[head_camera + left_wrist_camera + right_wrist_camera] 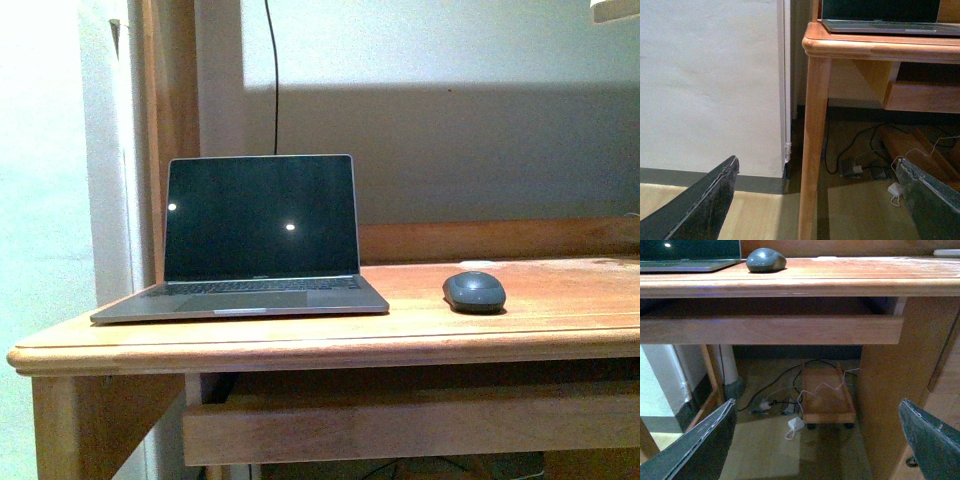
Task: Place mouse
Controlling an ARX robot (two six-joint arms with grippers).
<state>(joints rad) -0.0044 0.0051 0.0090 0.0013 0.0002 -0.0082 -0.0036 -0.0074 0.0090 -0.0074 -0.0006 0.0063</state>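
Note:
The mouse (pixel 474 291), small, dark grey and domed, rests on the wooden desk (pixel 560 310) to the right of the laptop (pixel 250 240); the right wrist view also shows the mouse (pixel 766 260) on the desk top. Neither arm shows in the front view. My left gripper (pixel 817 192) hangs open below desk height beside the desk leg (pixel 812 150), holding nothing. My right gripper (pixel 815 435) is open too, low in front of the desk's underside, empty and well below the mouse.
The open laptop (pixel 690 255) with a dark screen sits at the desk's left. A drawer front (pixel 770 329) runs under the top. On the floor lie cables (pixel 785 405), a white adapter (pixel 795 424) and a small wheeled wooden stand (pixel 827 400). A white wall (pixel 710 85) is left.

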